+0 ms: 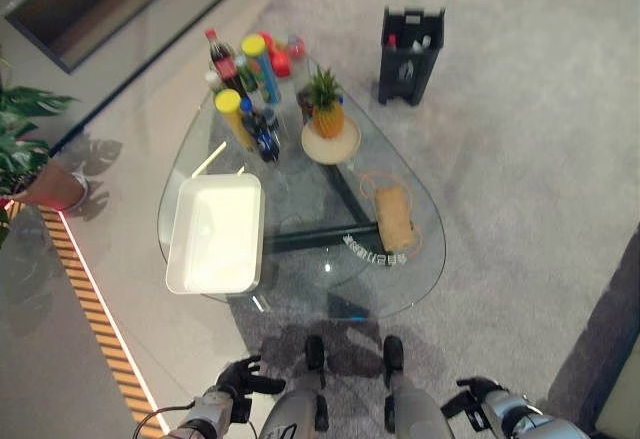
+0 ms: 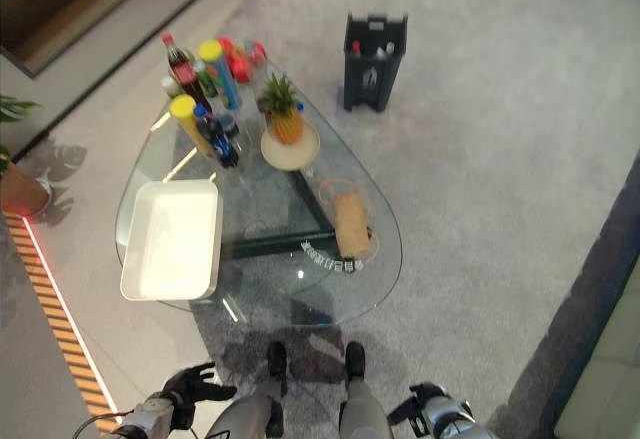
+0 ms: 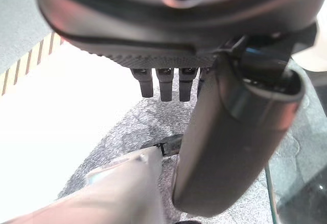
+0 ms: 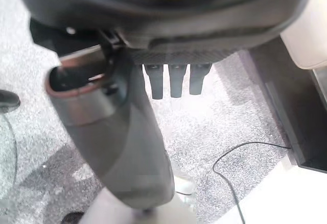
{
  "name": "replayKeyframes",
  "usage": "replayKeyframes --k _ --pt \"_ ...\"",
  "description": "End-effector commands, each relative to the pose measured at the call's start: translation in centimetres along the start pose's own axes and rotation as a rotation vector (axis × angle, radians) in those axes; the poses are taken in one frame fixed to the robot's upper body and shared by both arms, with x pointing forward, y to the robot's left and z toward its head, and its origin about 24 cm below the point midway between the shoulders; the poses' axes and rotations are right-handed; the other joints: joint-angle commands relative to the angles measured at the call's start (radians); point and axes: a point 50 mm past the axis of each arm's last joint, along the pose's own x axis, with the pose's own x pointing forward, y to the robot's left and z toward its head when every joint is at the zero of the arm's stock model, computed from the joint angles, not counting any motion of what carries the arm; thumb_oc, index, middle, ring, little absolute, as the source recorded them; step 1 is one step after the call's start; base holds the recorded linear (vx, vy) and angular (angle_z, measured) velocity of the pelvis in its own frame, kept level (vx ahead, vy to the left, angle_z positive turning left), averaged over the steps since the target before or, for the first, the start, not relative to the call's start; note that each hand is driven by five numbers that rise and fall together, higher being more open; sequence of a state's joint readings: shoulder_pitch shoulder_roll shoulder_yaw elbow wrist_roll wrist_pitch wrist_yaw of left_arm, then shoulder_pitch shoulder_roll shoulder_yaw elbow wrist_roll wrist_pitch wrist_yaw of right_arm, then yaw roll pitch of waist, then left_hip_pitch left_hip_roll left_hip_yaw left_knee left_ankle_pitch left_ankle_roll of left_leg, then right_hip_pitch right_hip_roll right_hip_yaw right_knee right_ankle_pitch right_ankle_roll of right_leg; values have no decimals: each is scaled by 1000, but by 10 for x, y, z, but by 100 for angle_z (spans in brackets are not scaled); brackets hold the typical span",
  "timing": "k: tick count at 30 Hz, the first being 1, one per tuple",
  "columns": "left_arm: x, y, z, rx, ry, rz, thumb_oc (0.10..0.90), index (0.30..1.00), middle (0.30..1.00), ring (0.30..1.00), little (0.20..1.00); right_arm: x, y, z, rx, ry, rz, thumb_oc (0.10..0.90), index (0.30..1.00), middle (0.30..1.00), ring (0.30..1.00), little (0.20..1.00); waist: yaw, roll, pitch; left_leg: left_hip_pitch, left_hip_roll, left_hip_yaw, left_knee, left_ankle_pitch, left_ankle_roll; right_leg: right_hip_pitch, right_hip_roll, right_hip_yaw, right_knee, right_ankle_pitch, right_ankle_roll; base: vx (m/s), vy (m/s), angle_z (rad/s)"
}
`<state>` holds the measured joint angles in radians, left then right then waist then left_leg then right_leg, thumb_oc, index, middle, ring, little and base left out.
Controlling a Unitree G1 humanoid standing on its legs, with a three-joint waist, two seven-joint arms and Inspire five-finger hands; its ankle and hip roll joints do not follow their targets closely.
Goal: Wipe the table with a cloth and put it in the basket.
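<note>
No legible text, number or sign found except white Chinese lettering on the glass — the labels on the bottles (image 1: 222, 59) and cans (image 1: 260, 67) at the far end of the glass bench (image 1: 400, 289) are too small to read.

tray (image 1: 215, 234) on table (image 1: 400, 294) left, cloth (image 1: 393, 216) right, bottles (image 1: 245, 89) behind, basket (image 1: 410, 54) on floor beyond
</note>
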<state>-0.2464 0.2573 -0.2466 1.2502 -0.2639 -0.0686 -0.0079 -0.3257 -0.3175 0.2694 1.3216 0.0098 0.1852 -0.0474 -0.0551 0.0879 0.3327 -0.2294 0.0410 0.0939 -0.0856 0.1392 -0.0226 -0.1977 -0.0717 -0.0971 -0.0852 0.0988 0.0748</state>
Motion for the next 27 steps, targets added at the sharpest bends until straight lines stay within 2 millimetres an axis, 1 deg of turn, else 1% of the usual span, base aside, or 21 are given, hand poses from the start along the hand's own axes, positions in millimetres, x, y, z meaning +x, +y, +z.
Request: replayKeyframes --k 1,3,6,8,9,11,14,16,18,22,27 --pt "2 19 23 15 -72 65 800 900 900 900 900 0 -12 -4 33 24 -58 800 900 900 900 900 12 -32 31 -20 -38 -34 -2 -42 -19 -75 -11 0 63 -18 17 -79 -19 2" --pt "2 21 28 12 -93 65 800 900 900 900 900 0 -16 0 46 11 -67 800 900 900 900 900 13 -30 44 -34 -42 -36 -2 -36 -18 -92 -11 1 83 -24 14 -63 -4 0" --pt "3 21 40 -54 -142 50 800 900 900 900 900 -1 -24 8 57 -15 -87 800 900 900 900 900 15 -25 68 -57 -46 -35 -2 -26 -20 -129 -14 2 119 -34 11 -73 24 1" --pt "3 23 58 -151 -205 26 800 900 900 900 900 -2 -34 23 69 -55 -116 800 900 900 900 900 22 -18 102 -96 -44 -29 20 -17 -26 -183 -16 0 172 -44 3 -115 27 -1" --pt "3 23 61 -168 -217 22 800 900 900 900 900 -3 -36 26 72 -63 -120 800 900 900 900 900 22 -18 109 -110 -44 -29 38 -19 -28 -195 -16 -1 186 -48 0 -124 -3 -3" --pt "2 27 75 -234 -266 11 800 900 900 900 900 -4 -42 38 86 -100 -139 800 900 900 900 900 23 -24 138 -199 -52 -35 166 -43 -34 -262 -19 -10 264 -67 -12 -136 -40 -2" --pt "1 30 84 -266 -295 10 800 900 900 900 900 -6 -44 46 110 -129 -158 800 900 900 900 900 24 -32 159 -285 -57 -35 284 -72 -34 -331 -16 -22 351 -95 -23 -97 -54 2" --pt "1 32 88 -268 -308 13 800 900 900 900 900 -7 -45 48 121 -138 -160 800 900 900 900 900 26 -36 164 -325 -56 -36 333 -86 -33 -364 -15 -25 392 -109 -28 -67 -65 9" --pt "-1 36 93 -337 -331 12 800 900 900 900 900 -7 -47 49 129 -152 -171 800 900 900 900 900 27 -42 169 -394 -54 -41 425 -119 -29 -427 -12 -24 466 -136 -36 -65 -89 16" --pt "-2 37 97 -449 -358 -2 800 900 900 900 900 -8 -52 52 143 -179 -212 800 900 900 900 900 29 -39 163 -469 -48 -49 509 -149 -19 -509 -2 -15 550 -166 -49 -41 -36 10" --pt "-3 39 100 -512 -386 14 800 900 900 900 900 -12 -61 65 168 -249 -298 800 900 900 900 900 30 -34 161 -540 -42 -61 583 -172 -13 -579 -2 -3 618 -184 -59 -37 -23 -1"
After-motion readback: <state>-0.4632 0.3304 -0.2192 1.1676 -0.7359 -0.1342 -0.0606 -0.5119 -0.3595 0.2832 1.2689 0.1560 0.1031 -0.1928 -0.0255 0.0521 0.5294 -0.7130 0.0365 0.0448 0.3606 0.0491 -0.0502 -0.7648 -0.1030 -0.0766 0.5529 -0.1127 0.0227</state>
